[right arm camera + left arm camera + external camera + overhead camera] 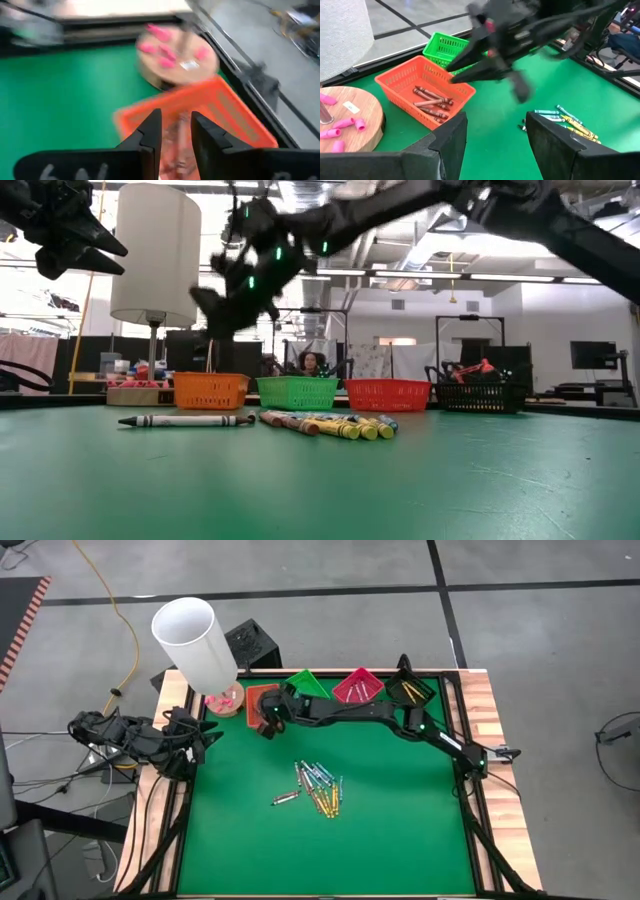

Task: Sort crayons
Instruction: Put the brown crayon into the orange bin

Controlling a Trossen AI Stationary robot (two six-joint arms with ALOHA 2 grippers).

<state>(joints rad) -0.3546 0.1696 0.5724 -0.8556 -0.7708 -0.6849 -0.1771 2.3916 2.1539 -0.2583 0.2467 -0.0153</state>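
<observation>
Several loose crayons (318, 786), yellow, blue and greyish, lie in a bunch mid-table; they also show in the low view (320, 423). An orange tray (422, 85) at the far left holds several reddish crayons (432, 102). My right gripper (176, 132) hovers over this tray, fingers a little apart with nothing seen between them; it also shows in the high view (268, 722). My left gripper (496, 135) waits open and empty near the table's left edge (203, 738).
The green tray (307, 683), pink tray (357, 686) and black tray (411, 690) stand in a row along the far edge. A white lamp (195, 640) on a round wooden base (347, 117) with pink bits stands left of the orange tray.
</observation>
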